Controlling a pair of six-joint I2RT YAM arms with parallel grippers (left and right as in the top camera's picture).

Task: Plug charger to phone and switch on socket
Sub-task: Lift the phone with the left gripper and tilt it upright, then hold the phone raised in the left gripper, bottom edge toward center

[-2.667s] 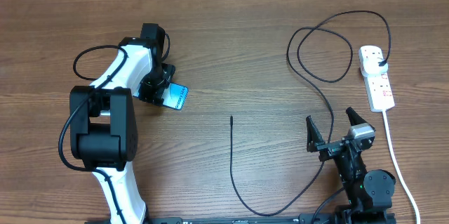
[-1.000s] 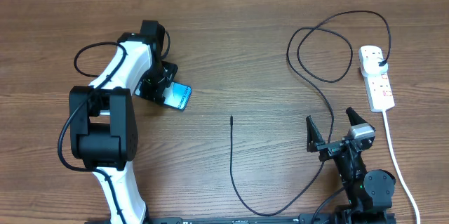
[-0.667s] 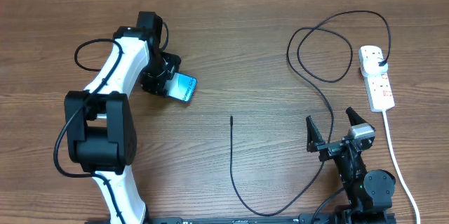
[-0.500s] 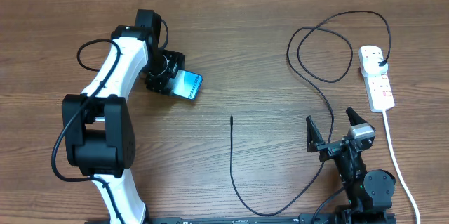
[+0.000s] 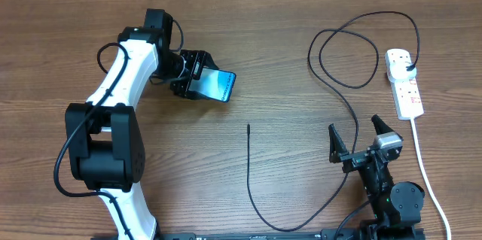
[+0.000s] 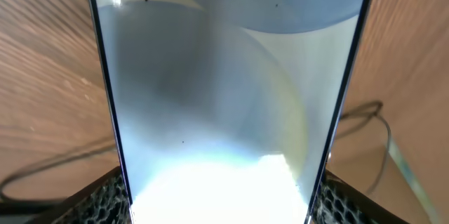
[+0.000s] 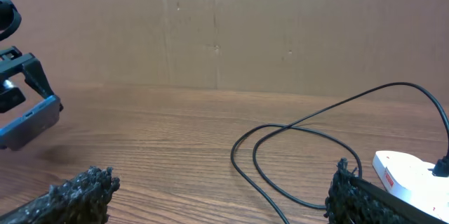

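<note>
Gripping the phone (image 5: 218, 85) by its sides in the left gripper (image 5: 200, 82) overhead, free end toward the loose charger (image 5: 249, 172) tip, prob. for plug-in; w/ the right gripper (image 5: 357, 136) wide open nr the socket (image 5: 404, 83). Fills left wrist view w/ the lit phone, clamped between both fingers (image 6: 105, 199). Shows, right wrist, spread jaws, charger loops, socket at right, phone far left.

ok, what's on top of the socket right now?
Only the charger's white plug, seated near the far end of the socket; the remaining outlets are bare. The outlet face under the plug is hidden.
</note>
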